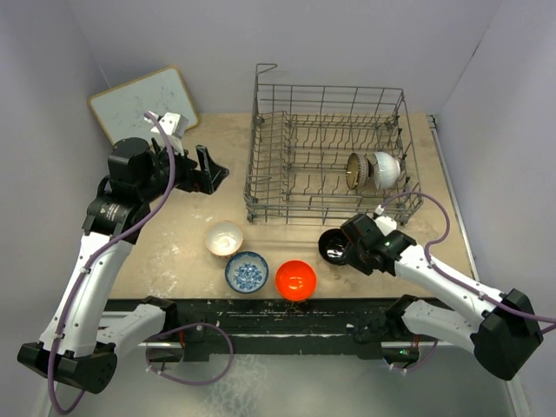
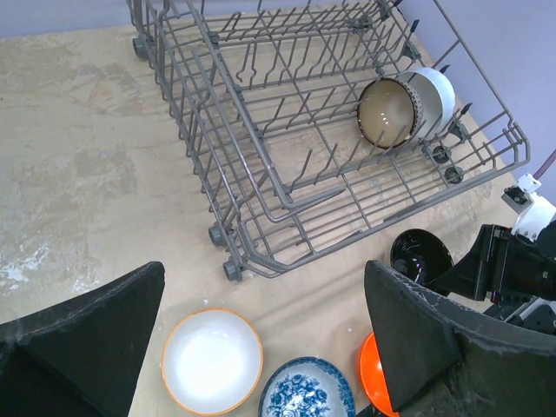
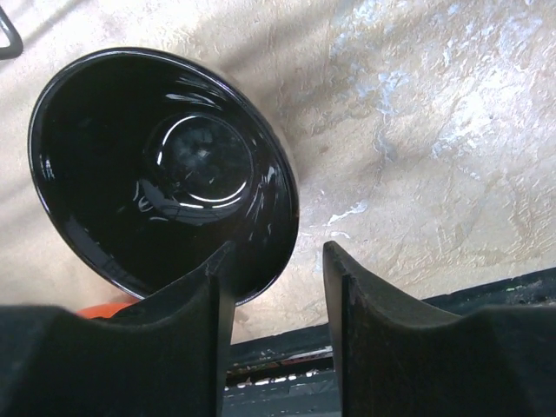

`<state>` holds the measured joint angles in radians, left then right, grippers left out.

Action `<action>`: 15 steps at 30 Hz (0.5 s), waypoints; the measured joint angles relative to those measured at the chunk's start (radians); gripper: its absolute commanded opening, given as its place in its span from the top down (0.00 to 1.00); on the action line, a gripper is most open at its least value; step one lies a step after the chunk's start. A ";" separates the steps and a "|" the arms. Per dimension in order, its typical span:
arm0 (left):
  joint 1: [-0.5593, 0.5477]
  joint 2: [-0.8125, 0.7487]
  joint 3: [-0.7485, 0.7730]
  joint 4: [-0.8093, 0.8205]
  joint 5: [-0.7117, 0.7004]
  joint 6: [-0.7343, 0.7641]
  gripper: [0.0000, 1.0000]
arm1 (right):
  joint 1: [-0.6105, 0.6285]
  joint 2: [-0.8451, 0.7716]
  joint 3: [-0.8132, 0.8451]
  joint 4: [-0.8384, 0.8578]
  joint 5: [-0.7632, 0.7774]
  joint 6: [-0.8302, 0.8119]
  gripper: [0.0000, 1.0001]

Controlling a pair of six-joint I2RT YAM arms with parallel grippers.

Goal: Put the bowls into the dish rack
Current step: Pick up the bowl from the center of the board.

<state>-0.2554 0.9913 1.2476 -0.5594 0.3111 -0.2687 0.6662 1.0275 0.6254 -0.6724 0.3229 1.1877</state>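
Right wrist: right tool (image 3: 278,252) part-open astride black bowl (image 3: 156,165) rim, bowl on bench (image 3: 434,130) beside rack (image 1: 256,187). Top external: left tool (image 1: 208,169) wide open, aloft, empty; brown bowl (image 1: 354,169) and white bowl (image 1: 387,167) on edge in rack; cream bowl (image 1: 224,237), blue bowl (image 1: 247,272), orange bowl (image 1: 295,280) on bench.

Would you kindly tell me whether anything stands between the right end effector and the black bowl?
Nothing visible does. The right end effector is at the black bowl, its fingers straddling the rim. Between bowl and dish rack lies only bare table.
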 measured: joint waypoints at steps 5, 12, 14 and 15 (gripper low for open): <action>0.000 0.001 -0.003 0.005 0.003 0.000 0.01 | 0.000 0.007 -0.008 0.014 0.005 0.021 0.73; 0.000 0.001 -0.004 0.019 0.014 0.001 0.01 | -0.001 0.087 -0.013 0.074 0.025 0.029 0.93; 0.000 -0.002 -0.011 0.019 0.016 0.001 0.01 | -0.005 0.098 -0.014 0.090 0.040 0.033 1.00; 0.000 -0.003 -0.015 0.019 0.017 0.001 0.01 | -0.006 0.099 -0.014 0.100 0.039 0.031 1.00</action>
<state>-0.2554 0.9886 1.2324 -0.5404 0.3279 -0.2676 0.6598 1.1263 0.6117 -0.5720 0.3618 1.2190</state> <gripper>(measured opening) 0.990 0.061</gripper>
